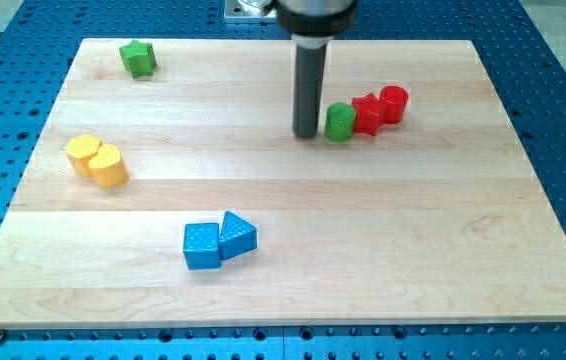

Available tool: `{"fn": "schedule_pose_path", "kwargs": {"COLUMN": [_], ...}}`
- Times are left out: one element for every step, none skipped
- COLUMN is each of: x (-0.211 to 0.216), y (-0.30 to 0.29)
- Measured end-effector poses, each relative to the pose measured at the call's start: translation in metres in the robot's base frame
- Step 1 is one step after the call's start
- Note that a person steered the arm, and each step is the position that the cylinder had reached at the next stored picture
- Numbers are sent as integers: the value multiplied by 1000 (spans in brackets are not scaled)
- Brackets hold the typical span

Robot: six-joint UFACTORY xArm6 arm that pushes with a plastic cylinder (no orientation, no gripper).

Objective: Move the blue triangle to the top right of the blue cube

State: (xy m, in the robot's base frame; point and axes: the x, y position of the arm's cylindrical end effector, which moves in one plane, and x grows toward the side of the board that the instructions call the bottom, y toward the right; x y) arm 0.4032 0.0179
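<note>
Meanwhile, my tip (306,134) stands far up the wooden board (413,250), touching no blue piece, just left of a green cylinder block (340,122); near the front, the blue triangular block (236,235) touches the blue cube's (201,246) right side, barely above it — the push seemingly remains.

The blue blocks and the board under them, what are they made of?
The blue cube and blue triangle look like moulded plastic or foam: flat, saturated colour with a fine dotted surface texture. I can't tell which. The board looks like pale wood with a matte finish: glued planks with visible grain lines.
</note>
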Motion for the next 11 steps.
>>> {"fn": "schedule_pose_path", "kwargs": {"x": [106,184,187,169,155,186,158,112,83,14,-28], "y": [-1,-22,-50,-51,-51,-52,-66,-68,-70,-59,-67]}}
